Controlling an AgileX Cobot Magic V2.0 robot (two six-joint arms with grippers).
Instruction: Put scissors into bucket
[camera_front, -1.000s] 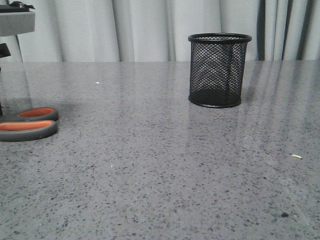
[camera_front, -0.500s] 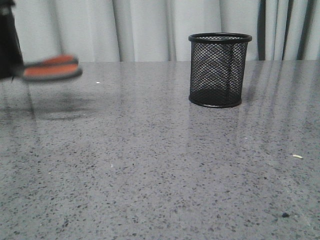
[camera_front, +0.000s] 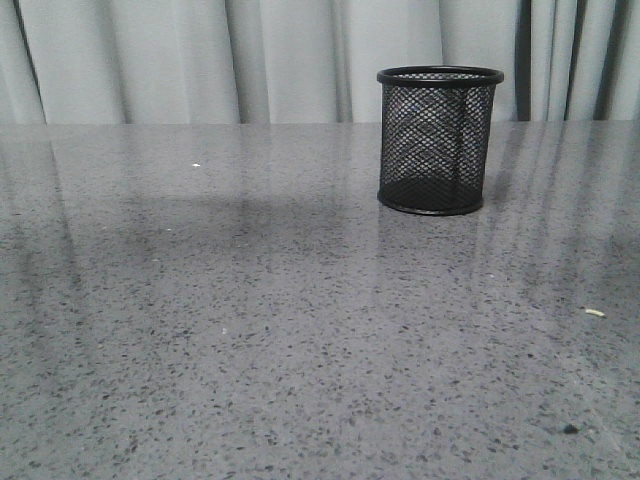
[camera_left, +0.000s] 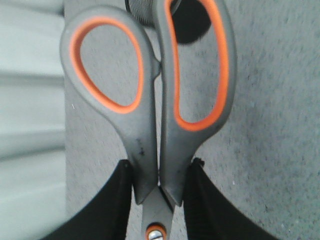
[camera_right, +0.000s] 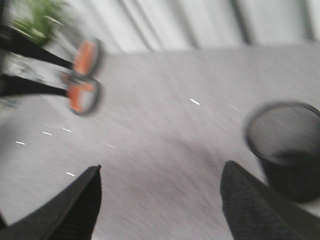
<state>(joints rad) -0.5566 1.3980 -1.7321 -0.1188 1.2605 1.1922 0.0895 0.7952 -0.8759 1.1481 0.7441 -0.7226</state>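
The black wire-mesh bucket (camera_front: 440, 140) stands upright at the back right of the table in the front view; neither the scissors nor a gripper shows there. In the left wrist view my left gripper (camera_left: 159, 172) is shut on the scissors (camera_left: 150, 100), pinching them just above the pivot, the grey orange-lined loops pointing away from it. The bucket's rim (camera_left: 145, 12) shows behind the loops. In the blurred right wrist view my right gripper (camera_right: 160, 172) is open and empty above the table, with the bucket (camera_right: 287, 150) to one side and the held scissors (camera_right: 85, 80) far off.
The table is grey speckled stone (camera_front: 300, 330). Pale curtains (camera_front: 200, 60) hang behind its far edge. A small pale crumb (camera_front: 594, 313) and a dark speck (camera_front: 569, 429) lie at the front right.
The scissors lay at the left edge of the table, then rose in the left gripper and have now left the front view. The bucket has not moved.
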